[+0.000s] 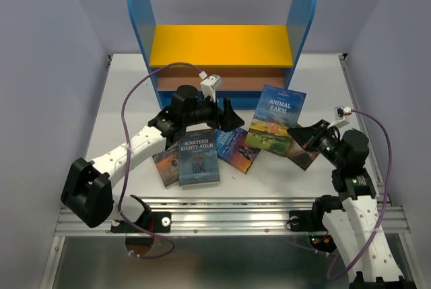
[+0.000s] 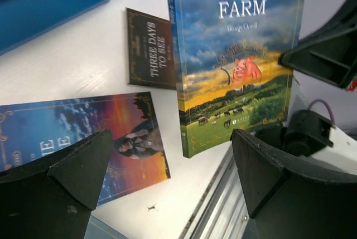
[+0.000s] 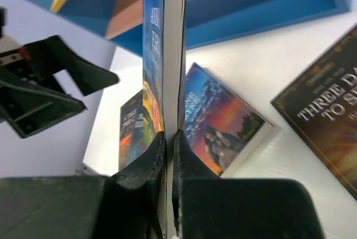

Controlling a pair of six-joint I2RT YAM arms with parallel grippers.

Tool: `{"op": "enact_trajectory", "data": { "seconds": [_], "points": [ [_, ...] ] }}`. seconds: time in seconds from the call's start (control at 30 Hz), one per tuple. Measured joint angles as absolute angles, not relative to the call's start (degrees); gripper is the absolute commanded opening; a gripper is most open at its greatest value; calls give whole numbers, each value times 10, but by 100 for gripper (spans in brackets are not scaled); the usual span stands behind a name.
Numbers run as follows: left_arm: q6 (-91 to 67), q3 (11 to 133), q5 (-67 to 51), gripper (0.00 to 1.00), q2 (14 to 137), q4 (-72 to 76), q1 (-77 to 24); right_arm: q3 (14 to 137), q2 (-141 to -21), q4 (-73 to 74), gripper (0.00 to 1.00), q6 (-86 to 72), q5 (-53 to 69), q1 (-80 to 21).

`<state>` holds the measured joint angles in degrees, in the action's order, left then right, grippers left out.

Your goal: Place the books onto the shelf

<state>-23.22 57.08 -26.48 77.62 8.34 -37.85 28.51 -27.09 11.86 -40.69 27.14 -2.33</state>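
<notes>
Right jaws are clamped shut on the blue-and-green "Animal Farm" paperback, pinching it near the middle of its right edge. It is held raised and tilted over the white surface, in front of the small shelf with blue round-topped side panels, yellow upper board and brown lower board, not on it yet. Left jaws stand wide open near the book's left edge, apart from it, gripping nothing.

We count four more books lying flat:
- the dark blue "Nineteen Eighty-Four" paperback
- a dark-covered paperback partly under it
- a blue-and-orange illustrated paperback
- the brown "Three Days to See" paperback, beneath the right arm

Risks, as we judge them:
- The hold is a thin pinch at one edge, so the book could pivot or slide out on the way to the shelf.
- A thin paperback may flop over once stood on a board with nothing beside it.
- The open left jaws sit close, so a move by either arm could knock the held book or clip the other arm.
- The purple cable loops near the lower board and could snag.

Hard to make out:
- How deep the pinch goes, since the right wrist view shows the book edge-on only.
- Whether its bottom corner touches the surface – we cannot tell.
- The title of the dark-covered paperback, which is mostly covered.
- Most of "Three Days to See" in the top view, where the right arm hides it.
- The shelf's base, which sits behind the left arm.
</notes>
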Motion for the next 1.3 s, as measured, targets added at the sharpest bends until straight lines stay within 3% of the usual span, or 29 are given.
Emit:
{"op": "enact_trajectory", "data": {
  "seconds": [0.27,0.63,0.87,1.07,1.17,1.3],
  "points": [
    [-253,533,-370,99,766,158,-374,316,-296,60,1,-408,370,-23],
    [-300,533,-415,98,767,241,-374,337,-322,-7,1,-428,450,-23],
    [-325,533,-432,86,776,281,-374,337,-332,-30,0,-444,477,-23],
    [-342,533,-449,59,798,304,-374,337,-335,-57,1,-453,496,-23],
    [-350,533,-459,29,801,316,-374,337,-342,-60,1,-453,500,-23],
    [-359,533,-462,0,800,331,-374,337,-353,-59,1,-447,498,-23]
  ]
}}
